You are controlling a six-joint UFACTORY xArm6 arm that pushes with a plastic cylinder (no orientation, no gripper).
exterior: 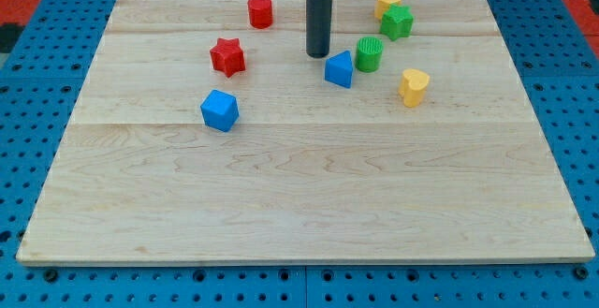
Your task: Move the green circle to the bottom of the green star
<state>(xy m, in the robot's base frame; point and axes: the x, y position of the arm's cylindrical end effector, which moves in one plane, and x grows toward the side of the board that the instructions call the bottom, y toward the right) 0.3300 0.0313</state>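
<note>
The rod's tip (319, 55) (a bare rod, no jaws to open or close) stands just left of the blue block (340, 68), while the green circle (369, 53) already sits below the green star (396, 22), so seemingly only a slight rightward nudge remains.

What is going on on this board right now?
A robot arm's dark rod is pushing blocks on a wooden board. My tip sits left of the blue block, not touching the green circle. The circle lies just below the green star, slightly to the view's left.
</note>
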